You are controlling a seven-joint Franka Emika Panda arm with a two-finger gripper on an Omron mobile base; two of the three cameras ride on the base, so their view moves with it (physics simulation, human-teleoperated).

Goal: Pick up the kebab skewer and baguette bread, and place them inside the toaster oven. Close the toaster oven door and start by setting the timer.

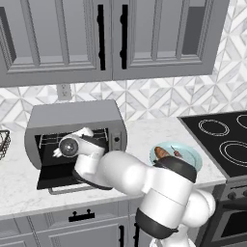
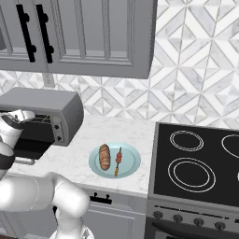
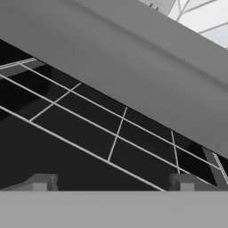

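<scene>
The toaster oven [image 1: 72, 117] stands on the counter with its door [image 1: 48, 176] dropped flat and open. My hand [image 1: 71, 145] is at the oven's mouth, above the door. In the hand view my gripper [image 3: 113, 183] is open, nothing between its fingertips [image 3: 41, 181], facing the wire rack [image 3: 116, 133] in the dark interior. The baguette bread [image 2: 104, 156] and the kebab skewer [image 2: 118, 161] lie side by side on a light blue plate [image 2: 133, 161] to the right of the toaster oven [image 2: 46, 106], apart from the gripper. In the left base view my arm partly hides the plate [image 1: 189, 153].
A black stovetop [image 2: 196, 161] with ring burners fills the counter to the right of the plate. Grey upper cabinets [image 1: 111, 34] hang above the oven. A dark wire basket [image 1: 3, 143] sits at the far left edge. Drawers [image 1: 79, 215] run below the counter.
</scene>
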